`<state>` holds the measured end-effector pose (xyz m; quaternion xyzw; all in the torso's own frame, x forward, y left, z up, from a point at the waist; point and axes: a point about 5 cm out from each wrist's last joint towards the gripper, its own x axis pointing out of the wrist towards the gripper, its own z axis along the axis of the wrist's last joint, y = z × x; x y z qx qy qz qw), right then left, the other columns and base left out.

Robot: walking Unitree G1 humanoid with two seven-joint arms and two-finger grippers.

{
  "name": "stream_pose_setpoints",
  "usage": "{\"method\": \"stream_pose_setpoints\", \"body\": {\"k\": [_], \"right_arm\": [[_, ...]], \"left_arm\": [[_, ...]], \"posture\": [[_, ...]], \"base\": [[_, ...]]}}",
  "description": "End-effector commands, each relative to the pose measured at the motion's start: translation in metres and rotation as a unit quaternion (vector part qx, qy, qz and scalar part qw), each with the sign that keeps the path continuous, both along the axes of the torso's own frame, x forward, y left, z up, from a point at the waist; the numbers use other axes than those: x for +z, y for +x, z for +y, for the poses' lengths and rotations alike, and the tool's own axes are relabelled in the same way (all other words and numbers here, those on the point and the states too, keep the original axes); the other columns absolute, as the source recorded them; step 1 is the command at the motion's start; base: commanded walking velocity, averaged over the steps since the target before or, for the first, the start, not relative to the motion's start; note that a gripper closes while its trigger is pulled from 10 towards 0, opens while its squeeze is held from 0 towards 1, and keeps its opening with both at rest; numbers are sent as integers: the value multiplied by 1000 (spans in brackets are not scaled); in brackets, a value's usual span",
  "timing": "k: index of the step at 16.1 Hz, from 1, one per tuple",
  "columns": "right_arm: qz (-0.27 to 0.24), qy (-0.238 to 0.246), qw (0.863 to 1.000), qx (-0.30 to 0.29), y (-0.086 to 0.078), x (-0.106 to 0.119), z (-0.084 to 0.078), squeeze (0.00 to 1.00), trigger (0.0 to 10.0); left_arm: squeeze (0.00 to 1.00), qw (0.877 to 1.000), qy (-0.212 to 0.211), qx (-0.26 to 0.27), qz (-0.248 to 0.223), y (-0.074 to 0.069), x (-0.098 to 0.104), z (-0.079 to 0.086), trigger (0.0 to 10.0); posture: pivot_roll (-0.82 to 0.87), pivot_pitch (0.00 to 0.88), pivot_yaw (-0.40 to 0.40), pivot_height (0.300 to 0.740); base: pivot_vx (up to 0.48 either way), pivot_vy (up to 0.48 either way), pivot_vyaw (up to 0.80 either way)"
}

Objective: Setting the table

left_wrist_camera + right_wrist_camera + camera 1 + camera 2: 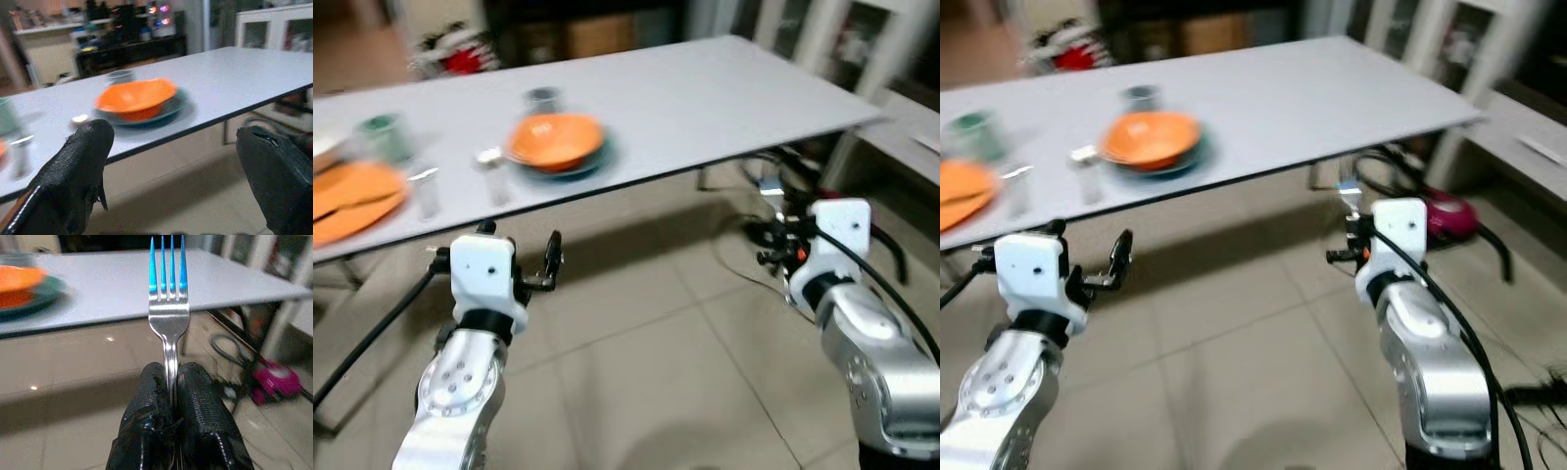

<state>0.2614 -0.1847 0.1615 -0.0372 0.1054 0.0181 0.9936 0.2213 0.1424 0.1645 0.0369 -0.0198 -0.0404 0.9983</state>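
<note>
Right tool (172, 382) clenched on a fork (168, 308), left tool (176, 161) spread apart, apparently holding nothing, before the table (705, 88).

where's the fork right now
The fork is clamped upright in the right gripper, held off the near edge of the white table, to the right of the orange bowl.

Silver arms, white wrist blocks, blk cables.

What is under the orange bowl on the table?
The orange bowl sits on a dark teal plate, whose rim shows around it. The plate's middle is covered by the bowl, so anything there cannot be seen.
</note>
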Motion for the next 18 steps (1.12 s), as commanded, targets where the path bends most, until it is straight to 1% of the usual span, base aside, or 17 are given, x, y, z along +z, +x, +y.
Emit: {"method": "stream_pose_setpoints", "body": {"k": [1, 2, 3, 4, 5, 8, 9, 11, 13, 15, 16, 18], "right_arm": [[-9, 20, 1000, 10, 5, 6, 5, 0, 10000], [-17, 29, 999, 33, 7, 11, 9, 0, 10000], [-22, 24, 998, 50, 8, 13, 12, 0, 10000], [-27, 4, 998, 62, 9, 14, 14, 0, 10000], [-26, 1, 997, 70, 9, 14, 16, 0, 10000], [-27, -3, 996, 81, 10, 13, 19, 0, 10000], [-22, -15, 996, 80, 11, 12, 18, 0, 10000], [-9, -11, 998, 62, 13, 7, 12, 0, 10000], [-3, -11, 996, 86, 13, 8, 13, 0, 10000], [3, -7, 996, 89, 15, 8, 10, 0, 10000], [14, -11, 995, 103, 15, 6, 10, 0, 10000], [21, -13, 994, 108, 14, 4, 10, 0, 10000]], "left_arm": [[0, 1000, 10, 11, -7, -1, 3, 6, 10000], [0, 1000, 5, 23, -10, 0, 4, 9, 10000], [0, 1000, 7, 26, -12, 0, 5, 10, 10000], [0, 999, 10, 30, -12, 1, 4, 12, 10000], [0, 999, 12, 31, -13, 0, 4, 13, 10000], [0, 999, 13, 38, -14, 0, 5, 15, 10000], [0, 999, 2, 41, -13, 0, 5, 16, 10000], [0, 999, 3, 37, -15, 1, 6, 15, 10000], [0, 999, 2, 35, -15, 2, 6, 14, 10000], [0, 999, 2, 30, -15, 3, 6, 13, 10000], [0, 999, 1, 30, -14, 4, 6, 13, 10000], [0, 999, 1, 31, -16, 5, 7, 13, 10000]], "posture": [[-134, 0, 49, 740], [-130, 0, 49, 740], [-128, 0, 48, 740], [-128, 0, 46, 740], [-128, 0, 46, 740], [-123, 0, 43, 740], [-123, 0, 43, 740], [-125, 0, 45, 740], [-127, 0, 47, 740], [-126, 0, 50, 740], [-126, 0, 51, 740], [-122, 0, 51, 740]], "base": [[382, 0, 0], [382, 0, 0], [382, 0, 0], [382, 0, 0], [382, 0, 0], [381, 0, 717], [382, 0, 800], [379, 0, 0], [381, 0, 0], [381, 0, 0], [379, 0, 0], [381, 0, 0]]}}
